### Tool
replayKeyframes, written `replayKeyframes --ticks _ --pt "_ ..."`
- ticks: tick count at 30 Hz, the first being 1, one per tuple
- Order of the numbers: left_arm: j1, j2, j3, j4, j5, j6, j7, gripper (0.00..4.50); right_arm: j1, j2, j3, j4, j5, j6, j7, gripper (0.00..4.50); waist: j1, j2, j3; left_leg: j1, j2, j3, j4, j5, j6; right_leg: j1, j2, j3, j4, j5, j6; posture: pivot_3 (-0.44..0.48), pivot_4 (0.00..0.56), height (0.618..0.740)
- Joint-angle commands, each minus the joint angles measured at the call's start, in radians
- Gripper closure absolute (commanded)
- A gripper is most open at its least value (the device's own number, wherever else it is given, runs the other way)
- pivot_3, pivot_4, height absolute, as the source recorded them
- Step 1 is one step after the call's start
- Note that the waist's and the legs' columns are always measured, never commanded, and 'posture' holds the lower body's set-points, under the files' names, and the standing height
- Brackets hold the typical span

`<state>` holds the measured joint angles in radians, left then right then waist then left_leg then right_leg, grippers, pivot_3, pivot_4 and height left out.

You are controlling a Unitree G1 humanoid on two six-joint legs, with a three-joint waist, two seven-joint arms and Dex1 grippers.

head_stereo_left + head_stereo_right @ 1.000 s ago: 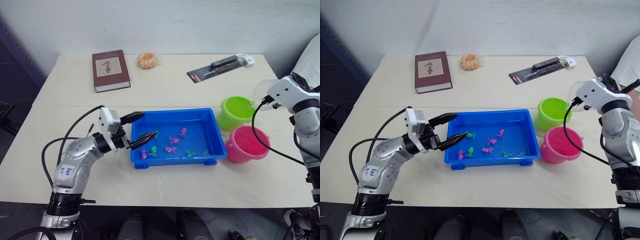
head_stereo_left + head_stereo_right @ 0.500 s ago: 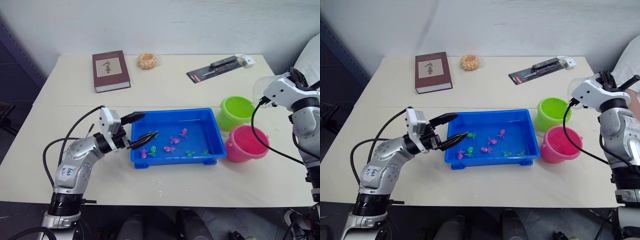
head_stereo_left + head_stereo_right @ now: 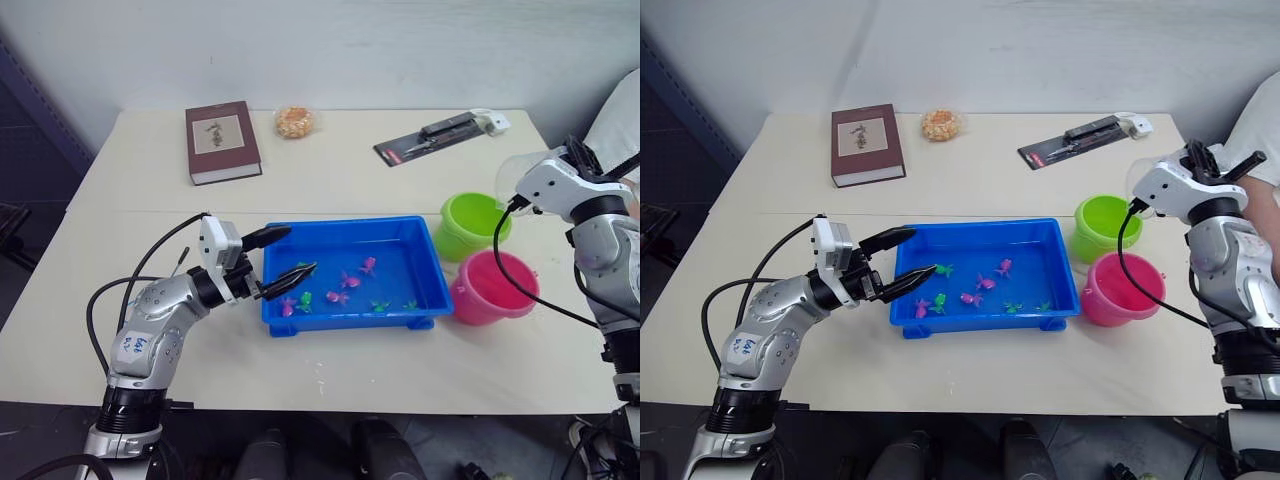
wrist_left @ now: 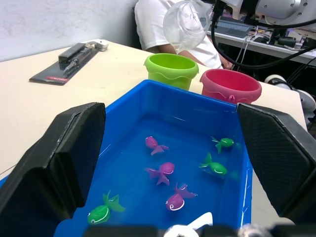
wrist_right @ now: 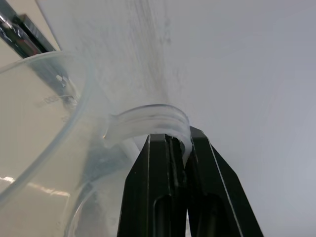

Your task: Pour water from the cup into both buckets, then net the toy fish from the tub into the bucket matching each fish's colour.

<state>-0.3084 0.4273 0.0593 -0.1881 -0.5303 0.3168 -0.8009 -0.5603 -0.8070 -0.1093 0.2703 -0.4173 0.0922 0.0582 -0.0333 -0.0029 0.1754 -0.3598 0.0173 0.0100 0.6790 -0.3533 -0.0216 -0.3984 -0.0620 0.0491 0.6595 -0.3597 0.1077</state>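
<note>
The blue tub (image 3: 350, 225) holds water and several tiny pink fish (image 3: 348, 280) and green fish (image 3: 306, 298). My left gripper (image 3: 292, 251) hangs open over the tub's left rim, with nothing between its fingers. To the right of the tub stand the lime green bucket (image 3: 472, 222) and, nearer me, the pink bucket (image 3: 494, 288). My right gripper (image 5: 170, 142) is shut on the handle of the clear cup (image 3: 516, 176). The cup is held tilted in the air just above and to the right of the green bucket, as the left wrist view shows (image 4: 187, 22).
At the back of the table lie a brown book (image 3: 221, 140), a small orange snack bag (image 3: 294, 121) and a black packaged tool (image 3: 440, 135). A person in a white top (image 3: 625, 110) is at the right edge.
My right gripper has carried the cup slightly left and up and turned the wrist. The left arm, tub and buckets have not moved.
</note>
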Motion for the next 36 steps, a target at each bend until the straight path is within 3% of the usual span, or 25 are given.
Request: replayKeyframes --ticks 1,9,14,20,29,34,36 --pt "0.001 0.004 0.014 -0.048 -0.043 0.008 -0.022 0.00 -0.025 0.074 -0.209 -0.104 0.274 0.168 0.098 4.44 0.001 0.000 0.000 0.000 0.000 0.000 0.000 0.000 0.000 0.000 0.000 0.000 0.000 0.000 0.000 0.000 0.150 0.740" --pt "0.040 0.125 0.050 -0.198 -0.215 0.127 -0.153 0.00 0.013 0.142 -0.645 -0.188 0.718 0.534 0.152 4.44 0.007 0.000 0.000 -0.002 0.001 -0.003 0.001 0.000 0.000 0.001 -0.001 -0.002 0.001 0.000 0.001 0.000 0.150 0.740" --pt "0.084 0.198 0.052 -0.331 -0.256 0.111 -0.237 0.00 0.174 0.222 -0.825 -0.181 0.832 0.476 0.146 4.44 0.005 0.000 0.000 -0.006 0.000 -0.006 0.001 0.000 0.001 0.001 0.000 -0.004 -0.001 0.000 0.001 0.000 0.150 0.740" --pt "0.070 0.158 0.032 -0.386 -0.277 0.124 -0.173 0.00 0.310 0.340 -0.837 -0.131 0.884 0.377 0.146 4.44 -0.003 0.000 0.000 -0.001 -0.001 -0.001 0.002 0.000 0.002 0.002 0.000 0.002 -0.002 0.001 0.003 0.000 0.150 0.740" --pt "0.096 0.224 0.037 -0.394 -0.330 0.207 -0.183 0.00 0.392 0.414 -0.761 -0.077 0.884 0.282 0.130 4.44 -0.019 0.000 0.000 0.005 -0.001 0.002 -0.001 0.000 0.002 0.005 0.001 0.007 -0.001 0.001 0.003 0.000 0.150 0.740" --pt "0.099 0.273 0.062 -0.367 -0.345 0.244 -0.194 0.00 0.457 0.416 -0.768 -0.119 0.905 0.297 0.104 2.45 -0.018 0.000 0.000 0.005 -0.001 0.002 -0.001 0.000 0.002 0.005 0.001 0.007 -0.002 0.001 0.003 0.000 0.150 0.740" --pt "0.116 0.281 0.083 -0.356 -0.345 0.233 -0.203 0.00 0.535 0.410 -0.759 -0.211 0.928 0.341 0.136 1.68 -0.017 0.000 0.000 0.005 -0.001 0.002 -0.002 0.000 0.003 0.005 0.001 0.007 -0.002 0.001 0.003 0.000 0.150 0.740"
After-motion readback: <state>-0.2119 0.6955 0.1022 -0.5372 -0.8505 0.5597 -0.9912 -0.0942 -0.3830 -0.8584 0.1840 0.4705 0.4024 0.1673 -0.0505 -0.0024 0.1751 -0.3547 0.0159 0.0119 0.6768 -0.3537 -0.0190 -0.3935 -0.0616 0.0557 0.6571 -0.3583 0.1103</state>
